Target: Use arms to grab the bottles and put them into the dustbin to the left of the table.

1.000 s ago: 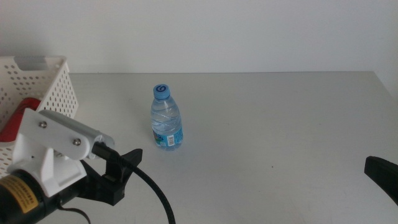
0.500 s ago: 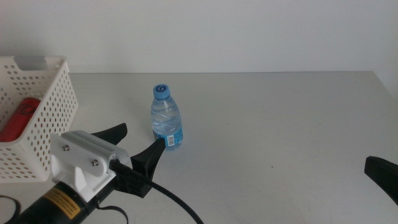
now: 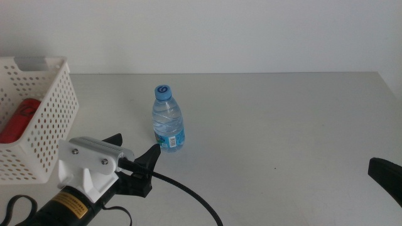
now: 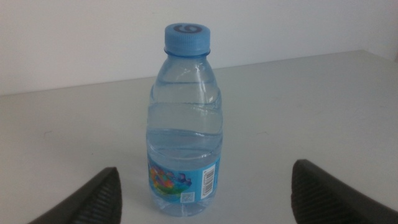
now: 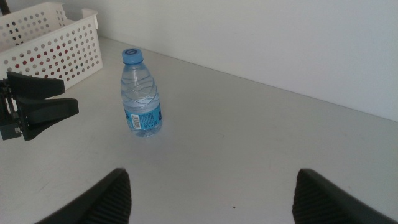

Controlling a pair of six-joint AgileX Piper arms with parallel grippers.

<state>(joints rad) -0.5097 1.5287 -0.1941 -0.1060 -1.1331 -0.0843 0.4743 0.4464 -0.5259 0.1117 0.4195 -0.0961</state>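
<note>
Counter [image 3: 282, 125] carries everything; bin [image 3: 53, 119] sits far left with a red can [image 3: 19, 119] inside. Left end effector [image 3: 135, 154] gapes wide, empty, just near-left of the bottle [image 3: 168, 118], which stands upright mid-counter. Right end effector [image 5: 211, 193] waits near right, spread wide, holding nothing.
</note>
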